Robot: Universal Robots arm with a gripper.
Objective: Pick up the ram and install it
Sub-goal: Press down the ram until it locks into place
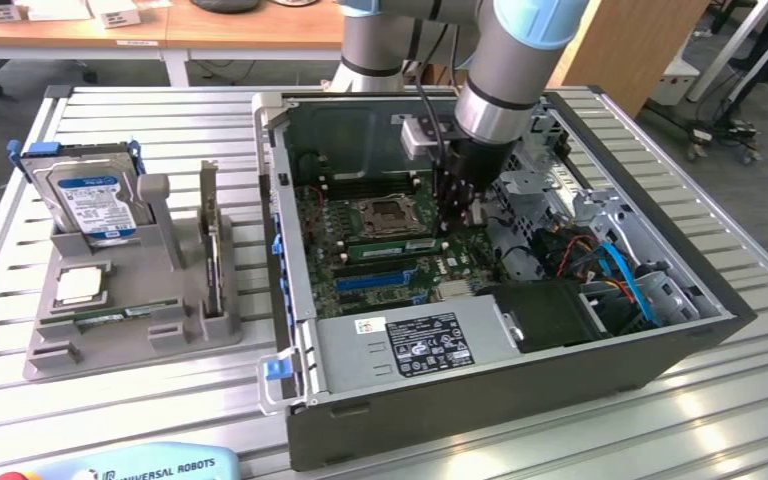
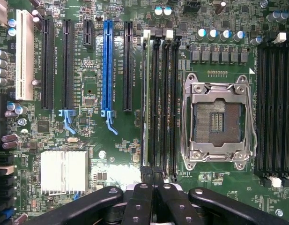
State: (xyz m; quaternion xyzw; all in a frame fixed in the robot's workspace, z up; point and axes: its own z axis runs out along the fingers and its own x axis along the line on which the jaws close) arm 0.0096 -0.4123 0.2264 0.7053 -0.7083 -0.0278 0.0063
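Gripper (image 2: 152, 182), pinched shut, sits at one end of the ram (image 2: 144, 93) (edge-up in its slot, just beside the CPU socket (image 2: 217, 122)) with case walls (image 1: 491, 395) all round.

Open room is lying above the green board (image 1: 357, 265) in the middle of the case (image 1: 279, 200), with its walls standing all around and the arm (image 1: 504, 90) hanging into that gap. Cables (image 1: 624, 275) and a metal cage (image 1: 584, 195) are crowding the exterior view's right side. The power box (image 1: 418, 345) is blocking the lower middle, and slot rows (image 2: 167, 103) and a socket frame (image 2: 217, 122) are rising just beside the gripper (image 2: 153, 180).
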